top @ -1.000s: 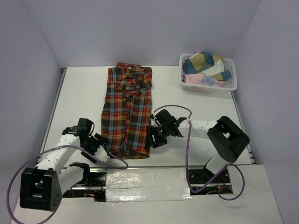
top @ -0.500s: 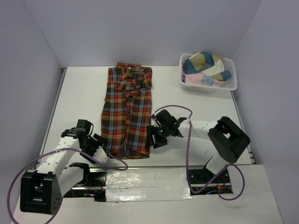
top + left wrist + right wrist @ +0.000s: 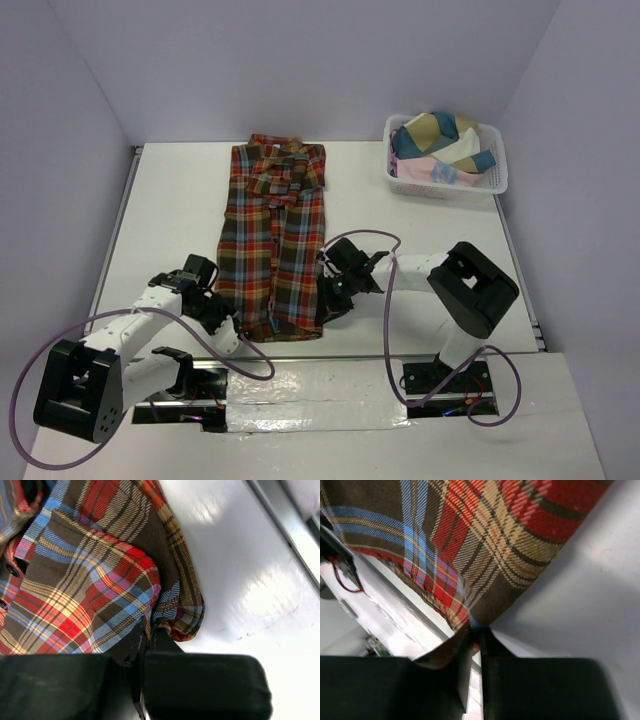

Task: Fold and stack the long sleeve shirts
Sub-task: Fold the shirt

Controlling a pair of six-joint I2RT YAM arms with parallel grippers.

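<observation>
The plaid shirt (image 3: pixel 272 240) lies flat on the white table (image 3: pixel 160 220), a little left of the middle. Its long axis runs from far to near. The collar points to the far edge and almost reaches it, and the hem lies close to the near edge, just ahead of the arm bases. The sleeves are folded in, so the shirt forms a narrow strip with fairly straight left and right sides.

A broad band of bare table runs from the shirt's left side to the table's left edge. A similar band runs from its right side to the right edge. A white basket (image 3: pixel 497 178) holding folded cloths (image 3: pixel 440 140) sits in the far right corner, well apart from the shirt. The right arm's purple cable (image 3: pixel 386 300) loops over the table just right of the shirt.

The left gripper (image 3: pixel 232 325) is at the hem's near left corner. In the left wrist view its fingers are pressed together on that corner of the shirt (image 3: pixel 90 580), pinching the cloth at the left gripper (image 3: pixel 147 640). The right gripper (image 3: pixel 325 308) is at the near right corner. In the right wrist view the right gripper (image 3: pixel 475 635) is nearly closed, with the tip of the shirt (image 3: pixel 485 540) caught between its fingers above the white surface.
</observation>
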